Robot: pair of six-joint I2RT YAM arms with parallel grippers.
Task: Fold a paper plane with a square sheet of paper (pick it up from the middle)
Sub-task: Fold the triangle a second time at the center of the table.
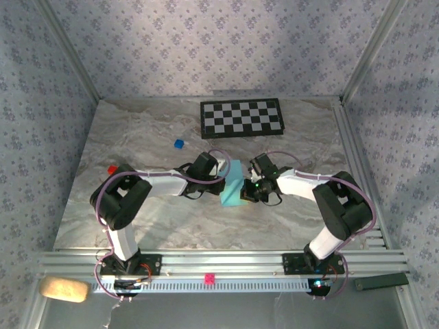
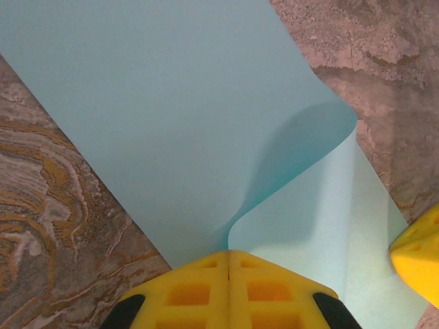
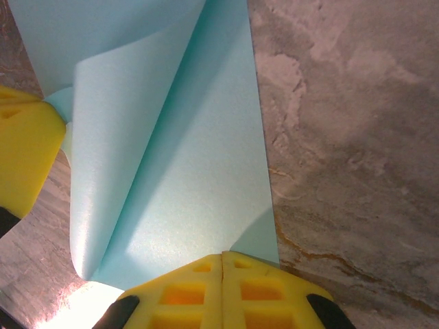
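Your top view is evenly lit and a little soft; the arms throw only weak shadows on the desk (image 1: pixel 288 226). In the left wrist view the curled square sheet of paper (image 2: pixel 171 103) casts a soft grey shadow on its own lower layer. In the right wrist view a white glare burns the near left corner, and the right hand (image 3: pixel 223 264), very near, looks slightly unsharp.

counts: two arms, left arm (image 1: pixel 122 204) and right arm (image 1: pixel 341 205); one sheet of paper (image 1: pixel 232 186); one checkerboard (image 1: pixel 241 118); three cubes: blue cube (image 1: pixel 179 144), red cube (image 1: pixel 111 169), pink cube (image 1: pixel 209 278); one tan pad (image 1: pixel 64 289).
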